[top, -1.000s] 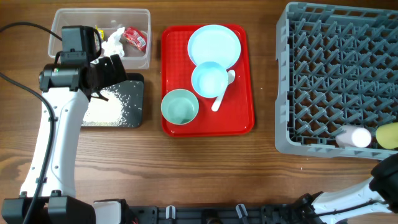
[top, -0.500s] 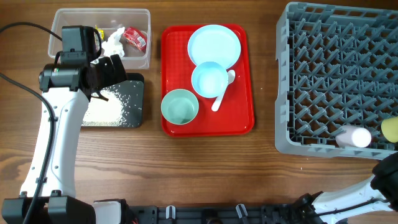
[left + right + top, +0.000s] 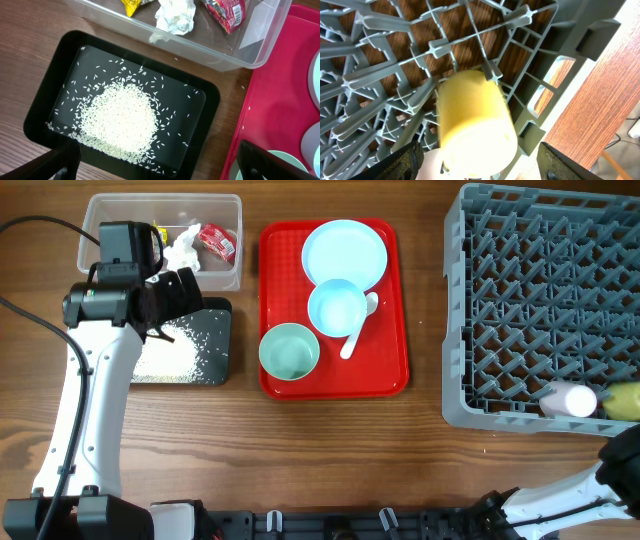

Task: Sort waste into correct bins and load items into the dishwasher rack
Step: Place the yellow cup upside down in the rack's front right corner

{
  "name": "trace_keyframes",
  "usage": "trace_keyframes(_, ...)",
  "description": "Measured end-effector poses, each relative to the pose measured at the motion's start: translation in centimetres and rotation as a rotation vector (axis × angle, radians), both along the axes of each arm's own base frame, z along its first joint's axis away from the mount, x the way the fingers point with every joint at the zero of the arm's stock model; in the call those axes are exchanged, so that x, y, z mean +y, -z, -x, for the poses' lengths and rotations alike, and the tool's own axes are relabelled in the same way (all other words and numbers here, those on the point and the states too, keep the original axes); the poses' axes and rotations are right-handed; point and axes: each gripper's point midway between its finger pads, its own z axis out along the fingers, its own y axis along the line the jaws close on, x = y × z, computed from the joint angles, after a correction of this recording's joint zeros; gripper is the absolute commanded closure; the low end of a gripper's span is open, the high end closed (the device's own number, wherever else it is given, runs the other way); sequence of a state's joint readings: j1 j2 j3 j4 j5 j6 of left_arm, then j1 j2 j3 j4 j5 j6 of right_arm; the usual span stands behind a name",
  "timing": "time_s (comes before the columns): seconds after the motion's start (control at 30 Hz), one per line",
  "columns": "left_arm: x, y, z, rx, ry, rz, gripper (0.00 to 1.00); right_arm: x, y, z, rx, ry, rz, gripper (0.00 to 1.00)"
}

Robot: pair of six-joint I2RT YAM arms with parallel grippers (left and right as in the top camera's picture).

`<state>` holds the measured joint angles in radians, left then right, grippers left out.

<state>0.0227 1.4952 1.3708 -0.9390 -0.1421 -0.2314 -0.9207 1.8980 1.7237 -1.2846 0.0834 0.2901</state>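
Right wrist view: yellow cup (image 3: 472, 120) lies sideways in the rack (image 3: 380, 50) corner, loose between the parted fingers of my right gripper (image 3: 480, 156).

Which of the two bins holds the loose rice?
The shallow black tray; rice fills its middle. The clear tub holds only wrappers and a napkin.

Yellow cup (image 3: 625, 400) cut by overhead's right edge; left arm (image 3: 95, 380) hides black tray's (image 3: 208, 345) left side.
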Motion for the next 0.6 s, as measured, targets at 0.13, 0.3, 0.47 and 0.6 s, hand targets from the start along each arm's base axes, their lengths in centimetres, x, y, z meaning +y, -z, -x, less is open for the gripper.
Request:
trace_keyframes(0.13,0.0,0.0,0.0,0.0,0.0,0.0,0.0,0.8,0.0,-1.7,-0.035,-0.043,-0.007,0.2)
trace_keyframes(0.3,0.0,0.0,0.0,0.0,0.0,0.0,0.0,2.9,-0.6,-5.1,-0.129,-0.142,-0.042,0.18)
trace_keyframes(0.47,0.0,0.0,0.0,0.0,0.0,0.0,0.0,12.5,-11.2,-10.3,-0.384,-0.445,0.089,0.12)
trace_keyframes(0.6,0.0,0.0,0.0,0.0,0.0,0.0,0.0,23.6,-16.5,-11.3,-0.51,-0.744,0.095,0.11)
